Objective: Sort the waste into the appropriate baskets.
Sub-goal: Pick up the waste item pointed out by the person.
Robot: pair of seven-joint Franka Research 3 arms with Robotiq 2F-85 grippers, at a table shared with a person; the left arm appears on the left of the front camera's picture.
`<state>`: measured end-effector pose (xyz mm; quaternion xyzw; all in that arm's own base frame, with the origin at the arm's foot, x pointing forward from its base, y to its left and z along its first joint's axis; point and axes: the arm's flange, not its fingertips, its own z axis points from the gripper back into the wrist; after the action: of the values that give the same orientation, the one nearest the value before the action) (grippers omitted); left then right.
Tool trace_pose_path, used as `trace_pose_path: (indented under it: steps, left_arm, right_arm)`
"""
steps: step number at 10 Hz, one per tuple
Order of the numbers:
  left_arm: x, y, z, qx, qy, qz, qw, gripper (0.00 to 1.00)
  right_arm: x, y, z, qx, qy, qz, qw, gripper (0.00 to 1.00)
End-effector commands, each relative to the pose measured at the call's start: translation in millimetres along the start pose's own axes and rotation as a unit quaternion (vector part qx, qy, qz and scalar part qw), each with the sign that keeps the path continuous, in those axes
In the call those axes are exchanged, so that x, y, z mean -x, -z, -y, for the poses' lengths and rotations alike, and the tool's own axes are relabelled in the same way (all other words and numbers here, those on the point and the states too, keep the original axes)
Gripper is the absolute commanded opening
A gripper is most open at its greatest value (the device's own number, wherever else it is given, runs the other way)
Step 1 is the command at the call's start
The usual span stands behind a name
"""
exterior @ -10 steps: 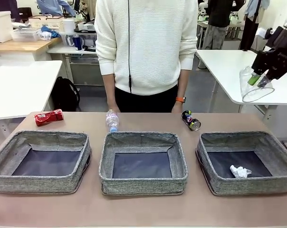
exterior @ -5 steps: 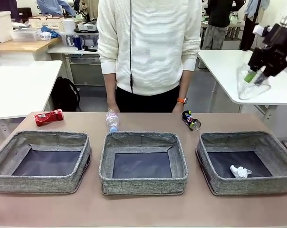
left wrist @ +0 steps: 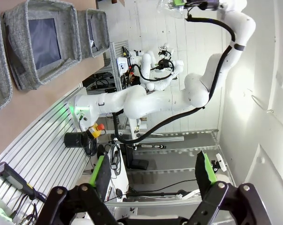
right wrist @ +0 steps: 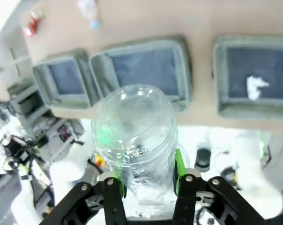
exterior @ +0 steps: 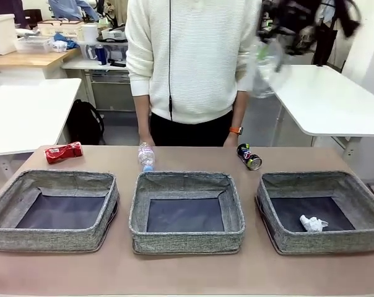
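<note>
High at the back, my right gripper (exterior: 285, 28) is a motion blur, shut on the clear plastic cup (exterior: 265, 60). In the right wrist view the cup (right wrist: 134, 131) sits between the green pads of the right gripper (right wrist: 146, 176), high above the three grey baskets. The left basket (exterior: 51, 238) and middle basket (exterior: 187, 241) hold nothing. A white paper wad (exterior: 313, 223) lies in the right basket (exterior: 323, 245). Behind the baskets lie the red can (exterior: 63, 152), the small bottle (exterior: 146, 154) and the dark can (exterior: 249, 157). My left gripper (left wrist: 153, 171) is open, away from the table.
A person in a white sweater (exterior: 190, 62) stands at the far edge, hands hanging just behind the table. White tables (exterior: 335, 102) stand behind at both sides. Bare tabletop (exterior: 187, 275) runs in front of the baskets.
My right arm has swung the cup from the far right up and leftward; it now blurs beside the person's elbow. Nothing on the table has moved.
</note>
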<state>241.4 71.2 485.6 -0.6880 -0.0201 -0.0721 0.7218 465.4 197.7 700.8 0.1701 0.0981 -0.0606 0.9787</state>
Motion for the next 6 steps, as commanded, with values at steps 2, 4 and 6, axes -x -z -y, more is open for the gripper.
trace_pose_path:
  steps: [2,4,6]
  left_arm:
    - [1,0,2,0.007,0.008,0.001,1.000,0.93]
    - [1,0,2,0.007,0.008,0.001,1.000,0.93]
    - [1,0,2,0.007,0.008,0.001,1.000,0.93]
  right_arm:
    - [-7,30,-94,0.132,-0.020,-0.032,0.990,0.46]
    - [5,45,-135,0.202,-0.008,-0.017,0.979,0.46]
    - [21,54,-160,0.243,-0.001,-0.016,0.970,0.46]
